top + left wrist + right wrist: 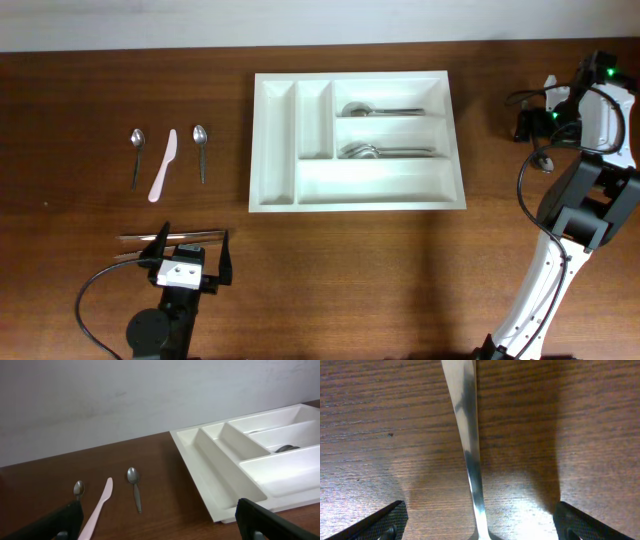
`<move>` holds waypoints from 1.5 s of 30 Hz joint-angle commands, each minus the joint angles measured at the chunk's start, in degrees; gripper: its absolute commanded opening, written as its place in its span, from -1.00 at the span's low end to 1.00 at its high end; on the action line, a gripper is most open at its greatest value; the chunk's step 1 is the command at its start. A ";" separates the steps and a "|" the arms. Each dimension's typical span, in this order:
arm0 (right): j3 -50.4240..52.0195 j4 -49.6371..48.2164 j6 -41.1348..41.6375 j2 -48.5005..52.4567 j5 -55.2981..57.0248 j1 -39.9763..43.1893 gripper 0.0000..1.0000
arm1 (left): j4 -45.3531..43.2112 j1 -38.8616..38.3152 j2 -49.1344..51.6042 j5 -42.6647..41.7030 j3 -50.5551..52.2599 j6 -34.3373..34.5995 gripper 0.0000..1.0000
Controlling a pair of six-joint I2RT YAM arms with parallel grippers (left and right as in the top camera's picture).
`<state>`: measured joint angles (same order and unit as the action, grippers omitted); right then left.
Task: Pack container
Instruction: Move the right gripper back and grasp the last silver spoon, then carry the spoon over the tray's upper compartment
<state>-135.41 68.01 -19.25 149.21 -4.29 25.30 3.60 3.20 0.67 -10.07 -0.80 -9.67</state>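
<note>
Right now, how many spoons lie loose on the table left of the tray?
2: one spoon left of the pink knife, the other spoon right of it. More lie inside the container, possibly stacked and hidden.

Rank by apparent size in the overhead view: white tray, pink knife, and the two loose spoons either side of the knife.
1. white tray, by far the largest.
2. pink knife, somewhat longer and wider than either spoon.
3. left spoon and right spoon: they look alike, so no ranking.
</note>
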 commanded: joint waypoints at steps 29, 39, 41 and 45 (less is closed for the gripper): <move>-0.55 0.31 6.56 0.85 -0.04 -0.59 -0.92 | 0.11 0.37 -0.37 0.42 0.26 -0.72 0.98; -14.95 4.31 19.12 -0.13 -1.29 -4.42 -0.92 | 0.09 0.37 -0.37 0.42 0.26 -0.72 0.99; -20.02 6.29 22.88 -0.13 -3.80 -5.27 -0.92 | 0.09 0.37 -0.37 0.42 0.26 -0.72 0.99; -32.09 9.66 35.01 -0.13 -12.61 -8.02 -0.92 | 0.11 0.37 -0.37 0.42 0.26 -0.72 0.98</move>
<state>-159.59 76.27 3.07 149.40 -8.95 19.57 3.60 3.20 0.69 -10.07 -0.80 -9.67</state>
